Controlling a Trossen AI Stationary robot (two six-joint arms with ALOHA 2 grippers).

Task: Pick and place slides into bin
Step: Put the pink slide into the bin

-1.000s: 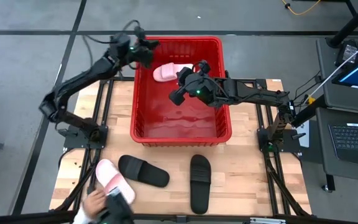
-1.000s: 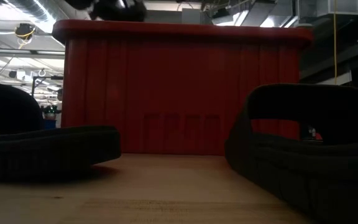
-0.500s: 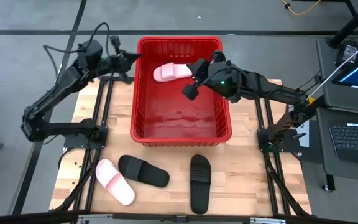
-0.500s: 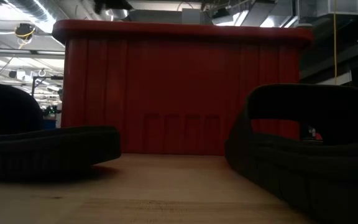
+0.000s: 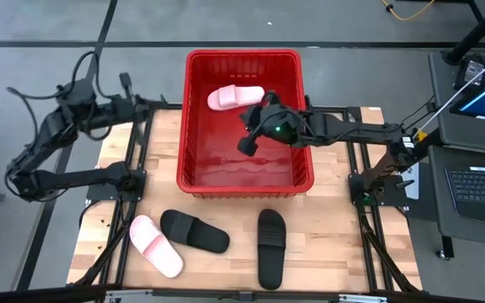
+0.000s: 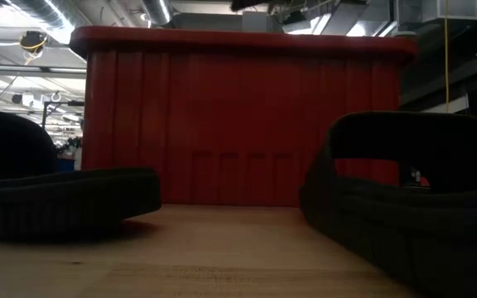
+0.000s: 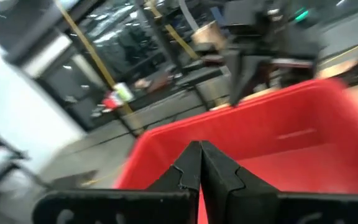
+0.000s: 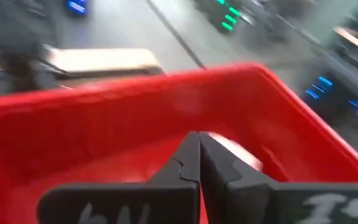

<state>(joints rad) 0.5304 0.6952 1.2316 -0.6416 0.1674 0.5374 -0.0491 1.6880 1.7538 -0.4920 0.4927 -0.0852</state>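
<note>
From above, the red bin (image 5: 247, 118) sits at the far middle of the wooden surface (image 5: 335, 227), with one pink slide (image 5: 234, 97) lying inside near its far wall. The right arm reaches over the bin, and its tool (image 5: 247, 145) hangs above the bin's interior, clenched on nothing. The left arm is folded back off the surface's far left corner; its tool (image 5: 138, 103) points toward the bin, too small here to read. Near the front edge lie another pink slide (image 5: 155, 245) and two black slides (image 5: 194, 231) (image 5: 270, 247).

At table height, the bin's wall (image 6: 243, 116) fills the middle and hides its contents; dark black slides (image 6: 56, 199) (image 6: 412, 215) are cut off at both sides.

The left wrist camera shows its tool (image 7: 201, 171) with fingers pressed together, empty, facing the blurred bin (image 7: 278, 143).

The right wrist camera shows its tool (image 8: 197, 165) likewise clenched and empty, with a pale blur of the pink slide (image 8: 235, 149) just behind it in the bin (image 8: 92, 130).
</note>
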